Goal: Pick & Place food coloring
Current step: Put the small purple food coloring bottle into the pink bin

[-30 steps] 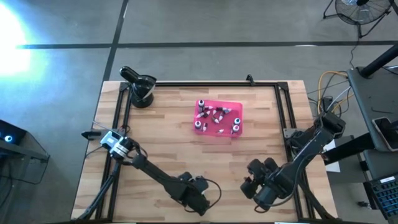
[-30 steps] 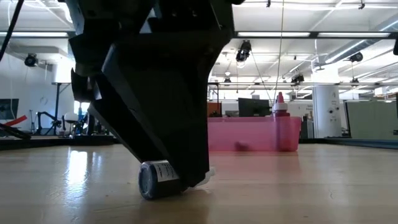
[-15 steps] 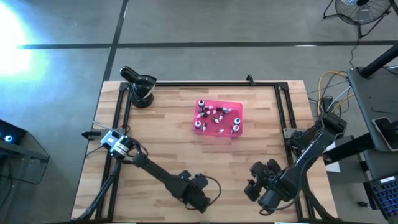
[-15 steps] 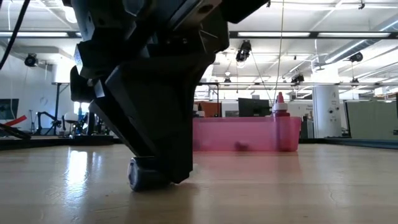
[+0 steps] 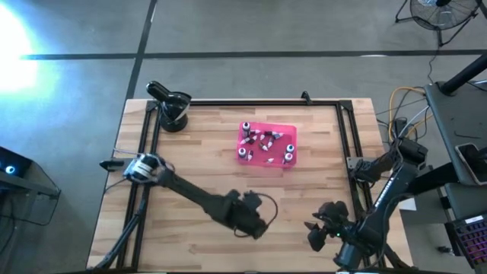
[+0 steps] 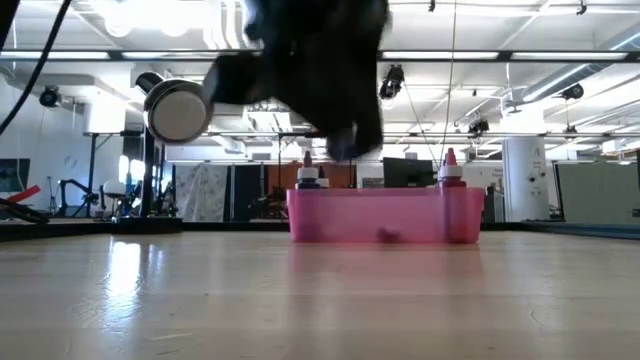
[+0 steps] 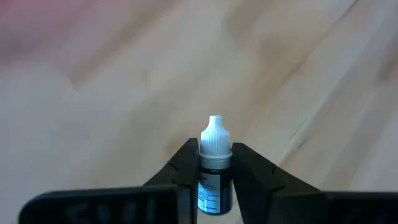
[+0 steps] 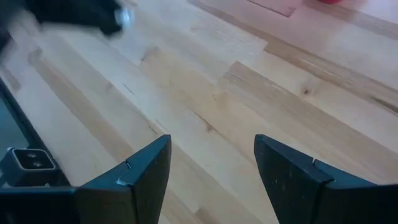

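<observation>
A food coloring bottle [image 7: 214, 177] with a dark body and a white cap [image 7: 216, 134] is in my left gripper [image 7: 214, 150], which is shut on it. That gripper [image 5: 255, 221] is raised above the near middle of the wooden table and shows as a dark blur [image 6: 310, 70] in the low view. The pink tray [image 5: 294, 130] stands at the far middle on the table, with several more small bottles [image 5: 266, 143] inside it. My right gripper [image 8: 211, 155] stands open over bare wood at the near right [image 5: 319, 230]. My left gripper pinches the bottle's dark body [image 7: 216, 171], just below the white cap, between its two fingers. The bottle lies along the fingers, with its cap sticking out past the fingertips [image 7: 188, 152]. It is lifted clear of the table.
A black rail frame [image 5: 346, 137] runs around the tabletop, and a black fixture [image 5: 171, 106] stands at the far left corner. Bare wood lies between the grippers and the tray [image 6: 380, 215]. A red-capped bottle [image 6: 452, 170] rises above the tray's right end.
My left gripper has shut on the bottle that lay on the table. It has lifted the bottle clear and moved up and toward the far edge. My right arm has drawn back a little toward the near right corner, still open.
</observation>
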